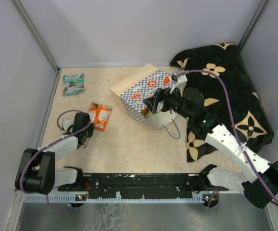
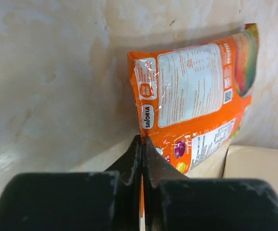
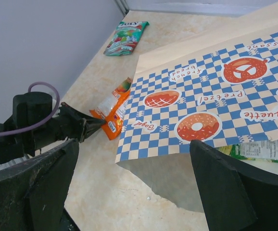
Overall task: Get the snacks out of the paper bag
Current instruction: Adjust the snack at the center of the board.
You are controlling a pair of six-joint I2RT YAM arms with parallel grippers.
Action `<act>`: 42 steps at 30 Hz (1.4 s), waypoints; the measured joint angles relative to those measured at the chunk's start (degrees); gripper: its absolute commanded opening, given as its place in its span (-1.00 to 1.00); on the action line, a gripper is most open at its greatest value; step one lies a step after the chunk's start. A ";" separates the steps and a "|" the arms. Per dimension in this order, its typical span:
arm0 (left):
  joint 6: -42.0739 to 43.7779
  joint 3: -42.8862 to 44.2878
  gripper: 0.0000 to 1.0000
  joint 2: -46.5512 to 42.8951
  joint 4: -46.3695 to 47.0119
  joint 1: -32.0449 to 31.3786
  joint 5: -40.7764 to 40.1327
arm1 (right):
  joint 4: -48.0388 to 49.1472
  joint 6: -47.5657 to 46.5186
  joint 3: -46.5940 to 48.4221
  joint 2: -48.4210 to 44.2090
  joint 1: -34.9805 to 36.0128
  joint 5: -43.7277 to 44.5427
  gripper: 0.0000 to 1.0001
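Note:
The paper bag (image 1: 144, 91) lies on its side mid-table, its mouth facing the near right. An orange snack packet (image 1: 101, 117) lies left of it, and a teal one (image 1: 73, 84) sits at the far left. My left gripper (image 1: 91, 126) is shut on the orange packet (image 2: 192, 96) at its near corner (image 2: 142, 144). My right gripper (image 1: 158, 106) hovers at the bag's mouth, open wide (image 3: 134, 192), with nothing between its fingers. It looks across the checkered bag (image 3: 211, 96). A green packet (image 3: 254, 149) shows inside the mouth.
A black flower-patterned cloth (image 1: 225, 86) is heaped at the back right, under the right arm. The bag's blue cord handle (image 1: 173, 129) trails on the table. Grey walls close in the left, back and right sides. A tan flat corner (image 2: 259, 163) shows beside the orange packet.

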 measured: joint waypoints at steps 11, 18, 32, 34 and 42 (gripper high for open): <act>-1.07 9.25 -1.00 -29.18 -31.93 0.07 -13.05 | 0.50 0.26 0.00 0.04 0.00 -2.36 0.98; -3.58 22.51 -1.00 -29.11 -51.80 0.22 -22.34 | 0.76 1.36 -0.22 0.04 0.00 -2.25 0.98; -5.77 27.17 -1.00 -9.33 -57.88 4.33 -24.90 | -0.24 2.14 -0.42 0.07 0.00 -0.61 0.98; -4.39 27.15 -1.00 -7.72 -56.15 6.32 -24.26 | -0.26 2.10 -0.42 0.07 0.00 -0.52 0.98; 0.76 27.21 -0.83 1.44 -47.91 11.02 -21.55 | -1.20 1.60 -0.42 0.07 0.00 -0.07 0.99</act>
